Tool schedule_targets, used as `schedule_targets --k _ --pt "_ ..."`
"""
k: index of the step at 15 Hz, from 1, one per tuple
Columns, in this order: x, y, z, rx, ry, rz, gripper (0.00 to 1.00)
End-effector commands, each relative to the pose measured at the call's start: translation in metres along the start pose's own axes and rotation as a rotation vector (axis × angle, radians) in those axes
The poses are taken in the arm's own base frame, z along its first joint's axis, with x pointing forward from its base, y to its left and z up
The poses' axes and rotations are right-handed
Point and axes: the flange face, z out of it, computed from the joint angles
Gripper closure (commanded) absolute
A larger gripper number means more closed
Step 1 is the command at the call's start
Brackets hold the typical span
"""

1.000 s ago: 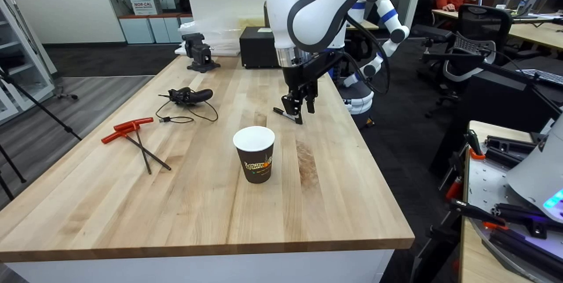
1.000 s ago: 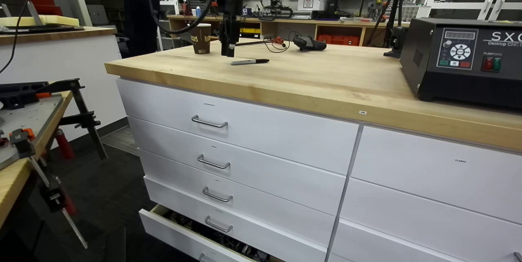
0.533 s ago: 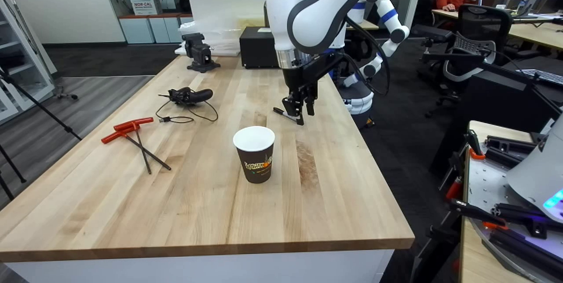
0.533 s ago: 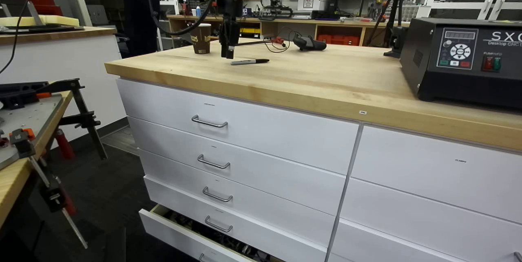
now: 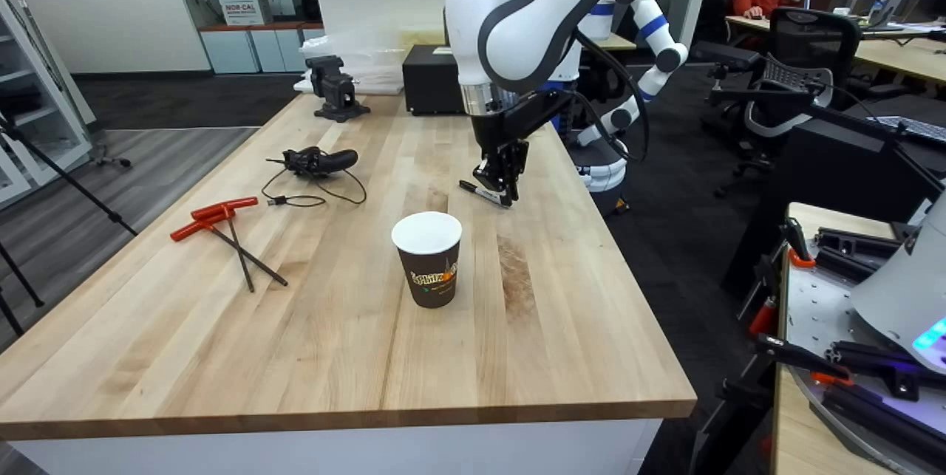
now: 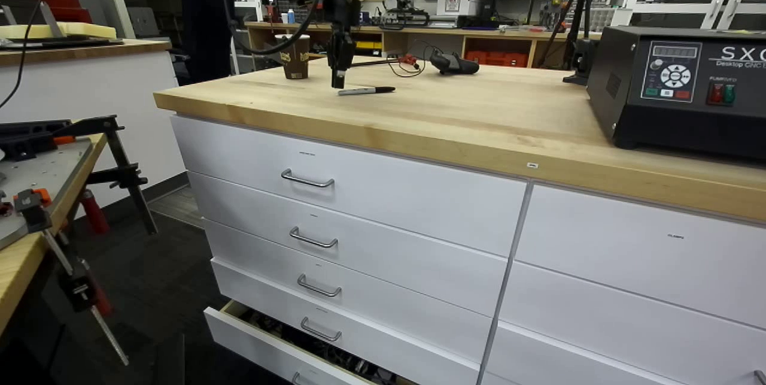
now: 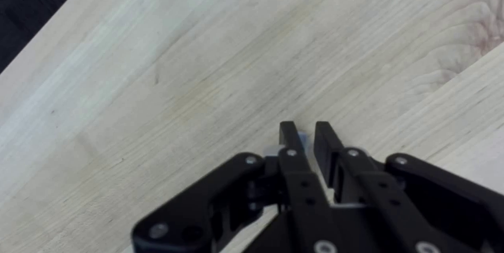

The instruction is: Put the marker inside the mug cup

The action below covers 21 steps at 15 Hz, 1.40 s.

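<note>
The marker, grey with a black cap, lies flat on the wooden table in both exterior views. My gripper points down at the marker's grey end, its fingertips close to the table. Only a narrow gap separates the two fingers in the wrist view, where the gripper has a small bluish-grey bit of the marker showing behind that gap; the left finger hides part of it. Neither finger visibly grips the marker. The mug cup, a dark brown paper cup with a white top, stands upright nearer that camera, away from the gripper.
Two red-handled hex keys lie crossed on the table. A black cabled device rests beyond them. Farther back are a black vise and a black control box. The table edge runs close beside the arm.
The jaws have drawn much closer together. My gripper has shifted slightly and turned a little at the marker's grey end. Marker and cup stay where they were.
</note>
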Motion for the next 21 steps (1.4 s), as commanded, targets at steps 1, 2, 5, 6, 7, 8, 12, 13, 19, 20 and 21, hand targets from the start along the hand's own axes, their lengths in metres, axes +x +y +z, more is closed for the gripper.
schedule_targets --k 1,2,5,6,7,8,12,13,19,20,21 --pt "0.011 -0.001 0.003 0.019 0.003 0.005 0.52" --pt "0.013 -0.001 0.004 0.021 0.006 0.006 0.46" --pt "0.02 -0.005 0.007 0.026 0.012 0.007 0.38" --pt "0.022 -0.005 0.007 0.026 0.015 0.008 0.7" --pt "0.024 -0.004 0.007 0.026 0.017 0.009 0.66" --pt "0.025 -0.004 0.007 0.026 0.018 0.009 0.68" --pt "0.032 -0.001 0.003 0.026 0.026 0.011 0.95" --pt "0.032 0.0 0.002 0.026 0.028 0.012 0.98" --pt "0.032 0.006 -0.011 0.031 0.03 -0.004 0.97" --pt "0.031 0.007 -0.014 0.031 0.026 -0.013 0.97" --pt "0.029 0.009 -0.018 0.032 0.022 -0.03 0.97"
